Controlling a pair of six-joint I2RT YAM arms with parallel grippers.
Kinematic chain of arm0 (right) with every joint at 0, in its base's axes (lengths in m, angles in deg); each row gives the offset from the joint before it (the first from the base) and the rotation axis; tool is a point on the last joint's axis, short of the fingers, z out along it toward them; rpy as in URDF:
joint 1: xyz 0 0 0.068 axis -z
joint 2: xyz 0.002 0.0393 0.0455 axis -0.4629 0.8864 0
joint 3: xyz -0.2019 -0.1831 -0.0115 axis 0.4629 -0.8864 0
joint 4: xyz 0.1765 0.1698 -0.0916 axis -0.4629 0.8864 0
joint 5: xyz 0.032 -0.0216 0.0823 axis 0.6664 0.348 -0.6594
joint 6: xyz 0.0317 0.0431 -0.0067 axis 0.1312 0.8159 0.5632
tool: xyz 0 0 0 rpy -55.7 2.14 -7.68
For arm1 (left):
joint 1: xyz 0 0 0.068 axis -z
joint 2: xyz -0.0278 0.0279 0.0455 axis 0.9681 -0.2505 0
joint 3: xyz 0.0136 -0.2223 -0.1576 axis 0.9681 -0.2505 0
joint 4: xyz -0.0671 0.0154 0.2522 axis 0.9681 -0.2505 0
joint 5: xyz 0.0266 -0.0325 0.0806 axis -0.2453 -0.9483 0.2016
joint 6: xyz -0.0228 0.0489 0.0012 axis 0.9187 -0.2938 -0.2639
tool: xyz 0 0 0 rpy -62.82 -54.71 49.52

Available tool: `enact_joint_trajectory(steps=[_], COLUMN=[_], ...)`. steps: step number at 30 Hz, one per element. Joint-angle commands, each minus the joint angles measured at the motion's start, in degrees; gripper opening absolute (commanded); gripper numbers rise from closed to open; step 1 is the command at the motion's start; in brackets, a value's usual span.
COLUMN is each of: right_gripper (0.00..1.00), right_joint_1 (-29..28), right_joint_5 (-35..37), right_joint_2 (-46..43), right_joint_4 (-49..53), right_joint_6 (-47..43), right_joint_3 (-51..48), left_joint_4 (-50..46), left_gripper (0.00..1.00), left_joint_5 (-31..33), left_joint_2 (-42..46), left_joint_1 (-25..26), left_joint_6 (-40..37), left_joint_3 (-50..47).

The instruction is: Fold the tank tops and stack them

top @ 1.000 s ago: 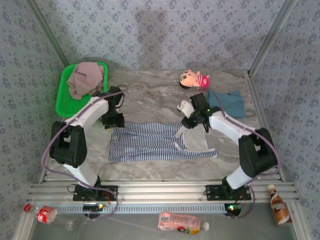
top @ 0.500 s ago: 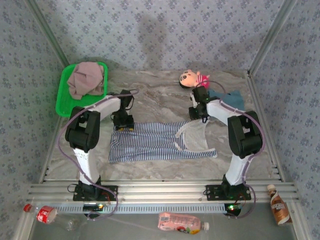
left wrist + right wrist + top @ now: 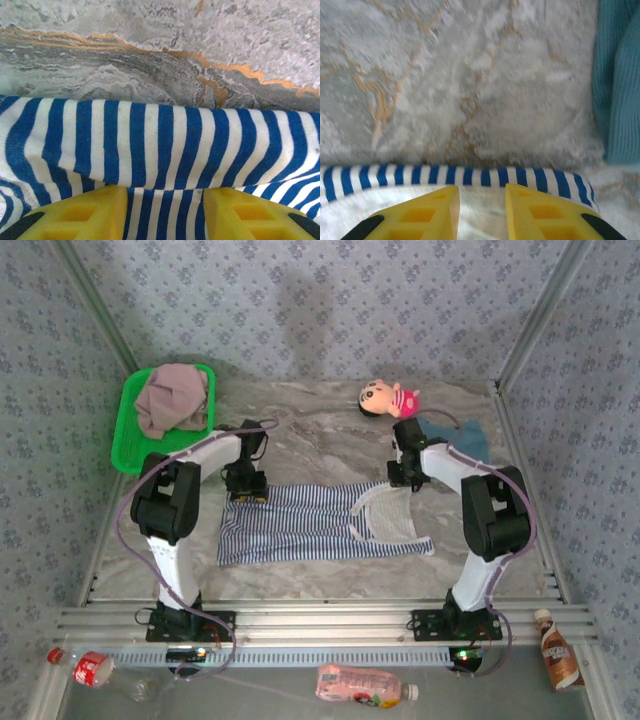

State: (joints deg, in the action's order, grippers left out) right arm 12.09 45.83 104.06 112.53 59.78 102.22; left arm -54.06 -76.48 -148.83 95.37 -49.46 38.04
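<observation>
The navy-and-white striped tank top (image 3: 310, 523) lies flat mid-table, hem to the left and straps to the right. My left gripper (image 3: 246, 487) is down on its far left corner. In the left wrist view the yellow fingers (image 3: 90, 212) stand apart, open, with striped cloth (image 3: 165, 145) between them. My right gripper (image 3: 400, 478) sits at the top's far right edge by the straps. Its jaws (image 3: 482, 192) are open over the striped hem (image 3: 420, 175) and pale inner cloth. The teal tank top (image 3: 462, 440) (image 3: 620, 85) lies just right of it. The mauve tank top (image 3: 172, 398) is heaped in the green tray.
A green tray (image 3: 125, 430) stands at the back left. A pink plush doll (image 3: 388, 398) lies at the back, near the teal top. Bottles lie below the table's near rail: one (image 3: 365, 685), one (image 3: 558, 648), one (image 3: 85, 668). Patterned walls close in three sides.
Both arms swung in to the striped top's far edge, the left to the hem corner, the right to the strap end. The right jaws have narrowed. The left has held still lately.
</observation>
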Motion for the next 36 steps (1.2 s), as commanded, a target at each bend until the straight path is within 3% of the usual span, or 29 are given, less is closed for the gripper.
enact_joint_trajectory(steps=[1, 11, 23, 28, 36], right_gripper=[0.31, 0.3, 0.29, 0.29, 0.31], right_joint_1=[1.0, 5.3, 5.5, -0.3, -17.0], right_joint_5=[0.5, -2.1, -3.1, -4.6, -5.1], right_joint_2=[-2.8, -3.7, -8.9, -14.7, -13.8], right_joint_4=[2.6, -0.4, 0.4, -0.8, -10.6], right_joint_6=[2.4, 4.2, 3.6, 8.8, 26.1], right_joint_3=[-2.1, -6.9, -8.0, -7.7, -11.0], left_joint_4=[-1.8, -3.0, -5.3, -7.0, -6.6], left_gripper=[0.44, 0.44, 0.45, 0.46, 0.44], left_joint_5=[0.7, 1.6, 1.0, 0.0, 2.5], left_joint_2=[-0.3, 0.9, 4.2, 7.1, 4.3], left_joint_1=[-0.4, -2.2, -6.6, -6.8, -8.4], left_joint_6=[-1.3, -3.0, -4.5, -4.9, -8.2], left_joint_3=[-0.8, -0.8, -3.8, -3.4, -5.6])
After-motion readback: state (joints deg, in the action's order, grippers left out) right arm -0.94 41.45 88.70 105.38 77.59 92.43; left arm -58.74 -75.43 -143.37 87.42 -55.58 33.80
